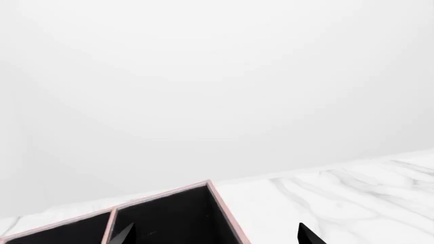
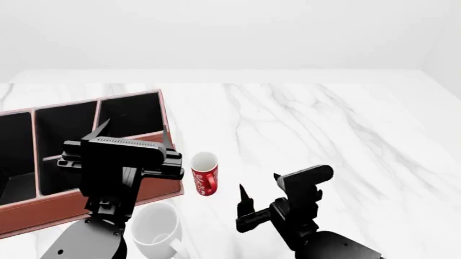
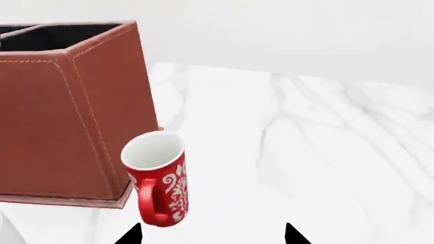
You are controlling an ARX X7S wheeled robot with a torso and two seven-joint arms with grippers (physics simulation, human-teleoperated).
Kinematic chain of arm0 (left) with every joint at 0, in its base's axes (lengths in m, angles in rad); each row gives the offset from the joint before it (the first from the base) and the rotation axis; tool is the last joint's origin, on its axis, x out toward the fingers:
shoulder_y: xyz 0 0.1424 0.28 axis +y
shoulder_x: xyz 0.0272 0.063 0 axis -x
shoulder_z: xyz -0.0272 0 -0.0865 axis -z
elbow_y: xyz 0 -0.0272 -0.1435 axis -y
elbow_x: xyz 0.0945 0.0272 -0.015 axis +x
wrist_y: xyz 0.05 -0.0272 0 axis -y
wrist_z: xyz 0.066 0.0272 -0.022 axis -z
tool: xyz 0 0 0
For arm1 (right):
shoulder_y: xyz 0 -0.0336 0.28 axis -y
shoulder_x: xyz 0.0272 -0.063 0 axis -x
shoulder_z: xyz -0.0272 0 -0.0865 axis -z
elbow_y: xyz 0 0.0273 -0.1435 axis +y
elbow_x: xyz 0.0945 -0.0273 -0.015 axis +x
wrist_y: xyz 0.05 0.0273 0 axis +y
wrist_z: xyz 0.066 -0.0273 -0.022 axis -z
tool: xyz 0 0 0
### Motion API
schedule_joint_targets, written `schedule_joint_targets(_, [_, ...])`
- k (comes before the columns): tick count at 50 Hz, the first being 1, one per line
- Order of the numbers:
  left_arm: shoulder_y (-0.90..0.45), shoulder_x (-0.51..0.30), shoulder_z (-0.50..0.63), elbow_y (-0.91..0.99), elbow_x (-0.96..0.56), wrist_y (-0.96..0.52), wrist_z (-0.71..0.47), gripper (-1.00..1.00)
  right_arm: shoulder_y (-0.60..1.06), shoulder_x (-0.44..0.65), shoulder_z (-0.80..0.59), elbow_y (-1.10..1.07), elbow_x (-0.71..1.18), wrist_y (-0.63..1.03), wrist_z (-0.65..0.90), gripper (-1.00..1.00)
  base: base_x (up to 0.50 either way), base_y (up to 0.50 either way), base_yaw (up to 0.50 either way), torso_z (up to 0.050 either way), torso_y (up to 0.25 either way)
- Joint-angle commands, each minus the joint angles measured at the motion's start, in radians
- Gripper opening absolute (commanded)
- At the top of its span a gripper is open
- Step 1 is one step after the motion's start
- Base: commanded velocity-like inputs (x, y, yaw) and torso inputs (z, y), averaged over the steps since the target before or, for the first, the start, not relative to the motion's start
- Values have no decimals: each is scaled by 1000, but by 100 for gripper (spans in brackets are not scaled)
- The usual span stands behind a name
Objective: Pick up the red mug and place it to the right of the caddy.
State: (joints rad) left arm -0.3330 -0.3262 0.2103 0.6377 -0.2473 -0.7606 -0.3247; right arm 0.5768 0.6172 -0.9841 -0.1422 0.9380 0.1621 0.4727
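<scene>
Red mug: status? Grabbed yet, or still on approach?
Done: placed right of the caddy and let go; the red mug stands upright on the marble table, already close beside the caddy. In hand: the right gripper is open, its fingertips short of the mug, gripping nothing. Left: only to move the right gripper away from the mug.

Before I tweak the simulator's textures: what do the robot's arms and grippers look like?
Both are matte black and blocky. The left gripper sits on a boxy black wrist block with a ribbed top edge, above a grey rounded arm link. The right gripper has thin pointed black fingers on a chunky black wrist. No cables or markings show.
</scene>
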Motion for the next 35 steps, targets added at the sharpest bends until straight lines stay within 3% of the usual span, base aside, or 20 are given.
schedule_joint_targets(1, [-1,-2,4,-1,-2,1,-4,100,-141,101,108,-95,-74,-224,108,100,0,0,0,0,0])
schedule_joint_targets(35, [-3,-7,8,-9,-11,7,-12,100,-158,123,141,-149,-78,-264,132,100,0,0,0,0,0])
